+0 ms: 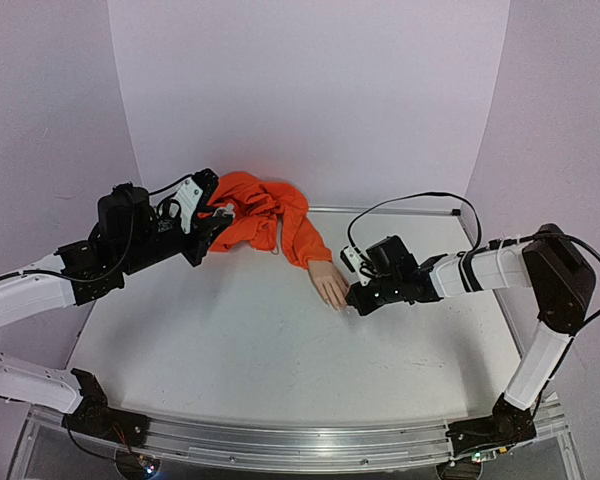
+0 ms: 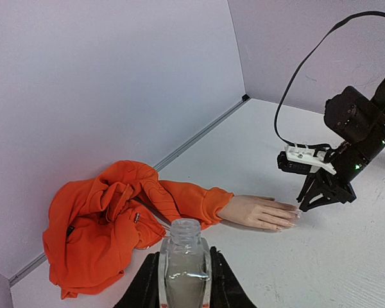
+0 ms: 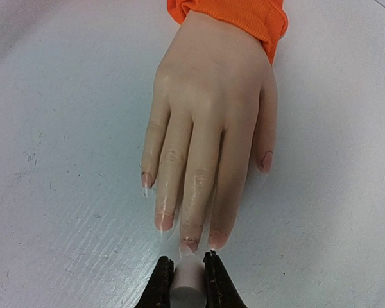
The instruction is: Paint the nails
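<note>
- Left gripper (image 2: pixel 184 282) — clenched on the uncapped clear bottle (image 2: pixel 184 250), near the orange sleeve (image 2: pixel 115 212).
- Nails (image 3: pixel 188 245) on the mannequin hand (image 3: pixel 212 109), mid-table: can't tell which are coated.
- Right gripper (image 3: pixel 188 273) — pinching a whitish brush cap (image 3: pixel 189 290) at the middle fingertip; painting probably underway.

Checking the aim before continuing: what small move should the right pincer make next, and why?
Probably ease the right pincer slightly forward, so the white applicator it grips strokes the middle fingernail; its tip sits right at that nail's end, and the hand lies flat.

Two claws (image 1: pixel 216 214) (image 1: pixel 352 300); five nails (image 3: pixel 163 221); one hand (image 3: pixel 212 96), bottle (image 2: pixel 184 256), cap (image 3: pixel 188 285) and garment (image 2: pixel 109 218).
</note>
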Controlling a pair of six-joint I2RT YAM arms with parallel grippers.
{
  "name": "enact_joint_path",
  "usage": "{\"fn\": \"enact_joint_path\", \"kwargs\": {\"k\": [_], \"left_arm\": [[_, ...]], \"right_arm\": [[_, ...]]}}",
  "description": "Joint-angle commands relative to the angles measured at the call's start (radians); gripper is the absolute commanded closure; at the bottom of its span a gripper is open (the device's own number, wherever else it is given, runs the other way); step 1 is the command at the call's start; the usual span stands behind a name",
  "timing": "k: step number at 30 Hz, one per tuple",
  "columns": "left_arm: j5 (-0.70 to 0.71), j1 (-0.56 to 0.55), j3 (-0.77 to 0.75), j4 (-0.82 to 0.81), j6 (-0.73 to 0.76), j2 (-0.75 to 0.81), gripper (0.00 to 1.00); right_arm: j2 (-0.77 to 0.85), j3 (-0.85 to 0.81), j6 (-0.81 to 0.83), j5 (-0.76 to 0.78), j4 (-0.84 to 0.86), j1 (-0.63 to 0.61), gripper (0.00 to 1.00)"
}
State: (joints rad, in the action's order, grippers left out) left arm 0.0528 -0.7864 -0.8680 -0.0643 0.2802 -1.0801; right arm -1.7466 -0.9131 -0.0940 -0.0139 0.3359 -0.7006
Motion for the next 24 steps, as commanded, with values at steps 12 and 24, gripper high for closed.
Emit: {"fn": "enact_joint_path", "kwargs": {"k": [12, 24], "left_arm": [[-0.013, 0.004, -0.013, -0.061, -0.012, 0.020, 1.00], [-0.018, 0.004, -0.012, -0.061, -0.018, 0.023, 1.00]], "right_arm": [[0.015, 0.011, -0.014, -0.028, -0.038, 0.004, 1.00], [0.043, 0.026, -0.020, -0.016, -0.053, 0.005, 1.00]]}}
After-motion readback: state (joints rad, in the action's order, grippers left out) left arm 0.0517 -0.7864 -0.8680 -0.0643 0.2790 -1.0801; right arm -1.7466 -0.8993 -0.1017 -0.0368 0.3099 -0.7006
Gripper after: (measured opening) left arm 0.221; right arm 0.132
